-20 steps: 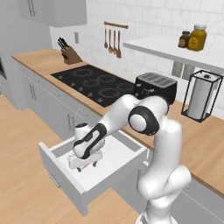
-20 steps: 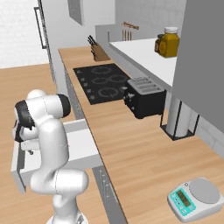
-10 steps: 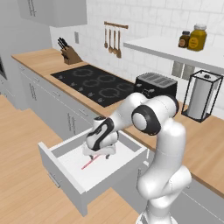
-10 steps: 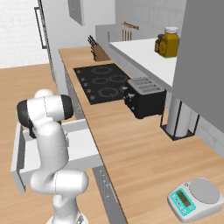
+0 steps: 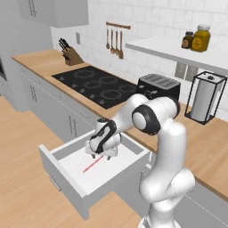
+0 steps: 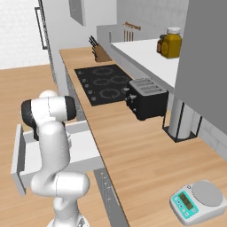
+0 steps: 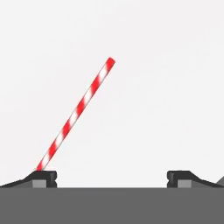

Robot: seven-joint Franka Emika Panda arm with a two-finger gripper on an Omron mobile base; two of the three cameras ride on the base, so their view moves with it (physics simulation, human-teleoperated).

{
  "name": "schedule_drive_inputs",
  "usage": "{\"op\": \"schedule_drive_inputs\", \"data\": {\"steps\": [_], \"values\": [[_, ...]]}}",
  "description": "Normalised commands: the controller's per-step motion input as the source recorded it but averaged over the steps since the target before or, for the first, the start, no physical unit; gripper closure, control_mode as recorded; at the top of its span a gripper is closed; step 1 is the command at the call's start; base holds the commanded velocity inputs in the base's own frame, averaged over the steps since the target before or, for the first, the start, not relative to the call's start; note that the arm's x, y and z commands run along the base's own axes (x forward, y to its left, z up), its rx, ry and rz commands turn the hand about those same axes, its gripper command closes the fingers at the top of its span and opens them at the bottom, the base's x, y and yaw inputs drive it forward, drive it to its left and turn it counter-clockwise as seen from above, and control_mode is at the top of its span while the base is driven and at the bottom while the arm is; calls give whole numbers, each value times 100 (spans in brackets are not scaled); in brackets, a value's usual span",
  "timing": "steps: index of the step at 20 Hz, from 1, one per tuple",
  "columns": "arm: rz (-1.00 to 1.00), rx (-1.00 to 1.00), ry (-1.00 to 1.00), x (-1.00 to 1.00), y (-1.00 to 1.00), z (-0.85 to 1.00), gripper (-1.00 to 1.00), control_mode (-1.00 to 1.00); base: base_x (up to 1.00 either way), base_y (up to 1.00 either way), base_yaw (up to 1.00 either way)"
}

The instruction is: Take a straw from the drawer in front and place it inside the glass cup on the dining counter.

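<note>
The drawer (image 5: 66,183) stands pulled out below the wood counter, its white inside showing. On its floor lies the straw (image 5: 93,165), thin and red. In the hand view the straw (image 7: 76,113) is red-and-white striped and runs slantwise up from the left fingertip (image 7: 44,176). My gripper (image 5: 103,155) hangs open just above the drawer floor, over the straw's far end, with nothing between its fingers. The open gripper (image 7: 111,178) has its tips wide apart. In the right base view my arm covers the middle of the drawer (image 6: 20,165). The glass cup and the dining counter are out of view.
Behind the drawer, the wood counter holds a black stovetop (image 5: 99,84), a toaster (image 5: 158,87), a knife block (image 5: 71,55) and a paper towel holder (image 5: 204,98). A kitchen scale (image 6: 197,202) sits at the counter's near right. Jars (image 5: 199,38) stand on the shelf.
My gripper has moved from the drawer's front left toward its middle, then risen a little over the straw's far end. The straw, hidden under the hand before, now shows. The jaws stayed open.
</note>
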Motion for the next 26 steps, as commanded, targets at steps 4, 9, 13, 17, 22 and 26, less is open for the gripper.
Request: {"op": "schedule_drive_inputs", "data": {"steps": [4, 9, 13, 17, 22, 26], "values": [[-14, 0, 0, 10, 0, -19, -100, -100, 0, 0, 0], [-9, 0, 0, 32, 0, -16, -100, -100, 0, 0, 0], [-5, 0, 0, 30, 0, -28, -100, -100, 0, 0, 0], [-3, 0, 0, 29, 0, -29, -100, -100, 0, 0, 0], [-3, 0, 0, 31, 1, -22, -100, -100, 0, 0, 0], [-1, 0, 4, 29, 8, -31, -100, -100, 0, 0, 0]]}}
